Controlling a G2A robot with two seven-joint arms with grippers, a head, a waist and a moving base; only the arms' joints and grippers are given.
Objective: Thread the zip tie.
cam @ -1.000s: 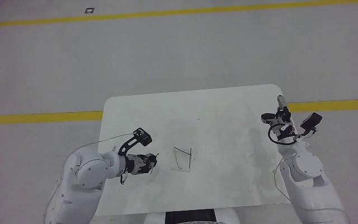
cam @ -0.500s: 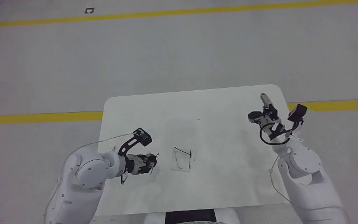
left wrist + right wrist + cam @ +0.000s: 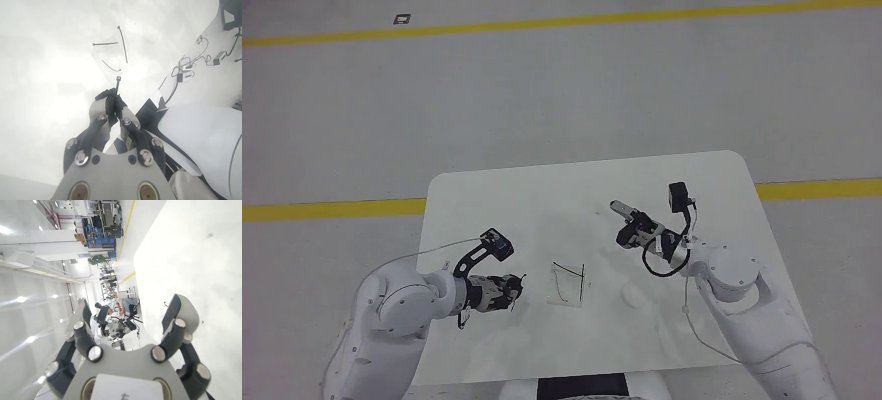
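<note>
My left gripper [image 3: 115, 100] is shut on a black zip tie [image 3: 117, 84], whose square head sticks out past the fingertips. In the top view the left gripper [image 3: 510, 292] hovers over the table's front left, left of several loose black zip ties [image 3: 568, 281] lying on a clear sheet. The same ties [image 3: 122, 43] lie just beyond the held one in the left wrist view. My right gripper [image 3: 620, 208] is over the table's middle right, open, with nothing between its fingers [image 3: 171, 311].
The white table [image 3: 542, 200] has rounded corners; its far edge [image 3: 138, 247] runs close to the right gripper. A thin white cable [image 3: 432, 250] trails from the left arm. Yellow floor lines [image 3: 332, 210] run beyond the table.
The right arm has swung from the table's right edge leftward toward the middle. The left arm and its held zip tie have stayed still.
</note>
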